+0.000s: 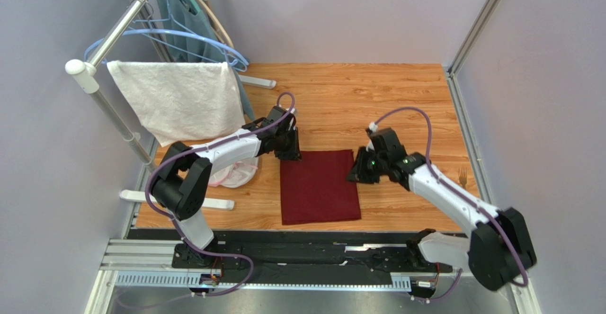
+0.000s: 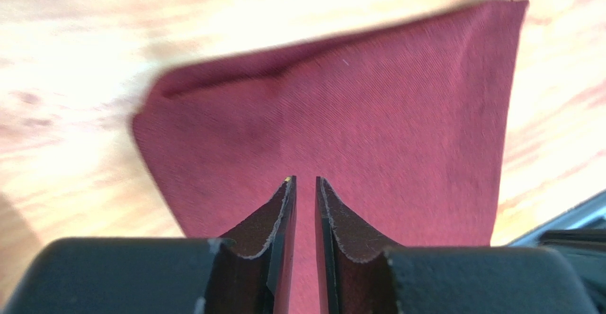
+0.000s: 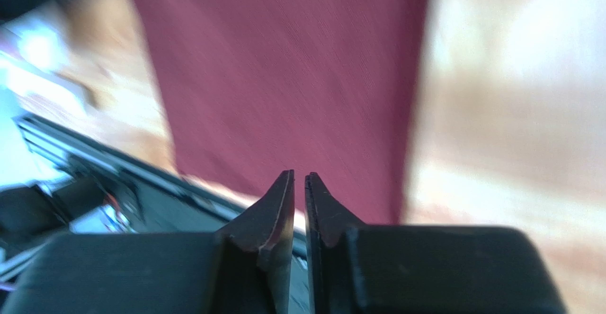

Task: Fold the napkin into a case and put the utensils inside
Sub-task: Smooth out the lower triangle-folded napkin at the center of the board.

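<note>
Only the top view shows the small tan fork (image 1: 463,177) at the right edge of the wooden surface (image 1: 398,101). The folded dark maroon cloth napkin (image 1: 319,186) lies flat mid-surface. The left gripper (image 1: 288,150) reaches down over its far-left corner and the right gripper (image 1: 359,172) angles down at its right edge. The wrist views show both barely parted and empty.

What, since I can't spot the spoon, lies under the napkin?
The napkin lies on the wooden table; nothing pokes out at its visible edges. Anything beneath it is covered.
</note>
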Controlling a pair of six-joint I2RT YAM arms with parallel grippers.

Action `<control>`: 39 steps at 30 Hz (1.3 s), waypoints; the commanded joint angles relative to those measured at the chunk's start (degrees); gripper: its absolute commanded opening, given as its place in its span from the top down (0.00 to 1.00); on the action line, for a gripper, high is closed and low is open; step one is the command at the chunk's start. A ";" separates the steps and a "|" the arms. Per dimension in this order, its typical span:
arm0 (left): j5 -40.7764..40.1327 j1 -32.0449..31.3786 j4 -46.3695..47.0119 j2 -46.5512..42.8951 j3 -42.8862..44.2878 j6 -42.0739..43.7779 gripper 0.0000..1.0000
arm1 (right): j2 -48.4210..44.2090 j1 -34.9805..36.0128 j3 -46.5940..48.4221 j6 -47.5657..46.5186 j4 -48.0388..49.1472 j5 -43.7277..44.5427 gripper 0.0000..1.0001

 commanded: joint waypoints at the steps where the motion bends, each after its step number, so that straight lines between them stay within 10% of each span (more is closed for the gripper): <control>1: -0.87 1.52 3.25 1.38 1.84 0.83 0.77 | 13.36 -2.10 12.46 -5.76 4.03 -3.20 0.85; 17: -1.57 6.26 7.29 7.71 2.63 0.04 0.78 | 40.65 -13.61 24.80 -14.99 9.13 -1.00 0.87; 39: 0.89 7.05 5.11 14.74 10.27 -2.51 0.77 | 30.73 -12.04 21.30 -13.68 5.35 -8.21 0.83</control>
